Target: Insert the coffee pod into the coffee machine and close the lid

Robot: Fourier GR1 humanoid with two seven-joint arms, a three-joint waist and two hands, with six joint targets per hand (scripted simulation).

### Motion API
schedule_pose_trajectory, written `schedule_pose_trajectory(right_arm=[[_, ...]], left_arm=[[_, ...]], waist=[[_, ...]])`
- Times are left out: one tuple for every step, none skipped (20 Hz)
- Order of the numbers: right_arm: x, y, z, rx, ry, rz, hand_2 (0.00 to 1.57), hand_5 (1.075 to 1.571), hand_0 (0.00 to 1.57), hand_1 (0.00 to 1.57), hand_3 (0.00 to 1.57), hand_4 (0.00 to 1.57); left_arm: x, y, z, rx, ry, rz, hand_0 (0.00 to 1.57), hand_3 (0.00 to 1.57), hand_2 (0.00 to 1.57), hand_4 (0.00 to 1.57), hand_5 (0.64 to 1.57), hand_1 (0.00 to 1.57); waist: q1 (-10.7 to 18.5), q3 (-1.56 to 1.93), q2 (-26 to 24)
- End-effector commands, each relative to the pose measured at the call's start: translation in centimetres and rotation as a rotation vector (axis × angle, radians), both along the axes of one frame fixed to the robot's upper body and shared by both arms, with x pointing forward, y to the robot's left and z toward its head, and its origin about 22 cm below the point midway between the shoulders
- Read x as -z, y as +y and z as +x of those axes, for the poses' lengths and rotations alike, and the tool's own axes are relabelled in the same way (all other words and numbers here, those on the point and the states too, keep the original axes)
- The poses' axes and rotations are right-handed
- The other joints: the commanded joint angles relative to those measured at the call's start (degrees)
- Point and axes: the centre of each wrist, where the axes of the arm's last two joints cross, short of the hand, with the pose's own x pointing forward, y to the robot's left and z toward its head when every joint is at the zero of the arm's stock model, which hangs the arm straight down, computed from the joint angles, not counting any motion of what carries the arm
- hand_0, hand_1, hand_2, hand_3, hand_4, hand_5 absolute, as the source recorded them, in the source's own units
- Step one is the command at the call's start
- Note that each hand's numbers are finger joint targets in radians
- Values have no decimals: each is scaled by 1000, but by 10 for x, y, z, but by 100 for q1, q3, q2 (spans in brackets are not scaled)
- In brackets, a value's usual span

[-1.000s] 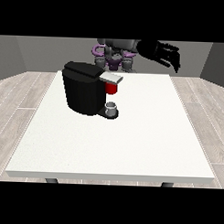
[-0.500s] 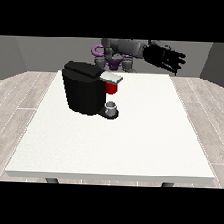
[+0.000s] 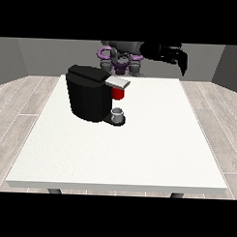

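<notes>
The hand at the view's right [image 3: 177, 56] hangs raised (fingers pointing downward).

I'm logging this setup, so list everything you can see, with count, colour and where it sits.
Table: one, white, filling the middle of the view.
Coffee machine: one, black with a grey lid, on the table's far left part.
Red part: one, under the grey lid at the machine's front.
Cup: one, grey, on the machine's base.
Floor: pale wood planks, around the table.
Robot body: grey and purple, behind the table's far edge.
Hand at the view's right: one, black, raised above the far edge.
</notes>
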Motion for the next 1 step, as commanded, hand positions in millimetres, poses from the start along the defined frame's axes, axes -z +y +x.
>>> schedule_pose_trajectory(right_arm=[[51, 5, -16, -79, 43, 41, 0, 1571, 0, 0, 0, 259]], left_arm=[[32, 1, -3, -56, 86, -8, 0, 0, 0, 266, 1571, 0]], waist=[[-391, 0, -459]])
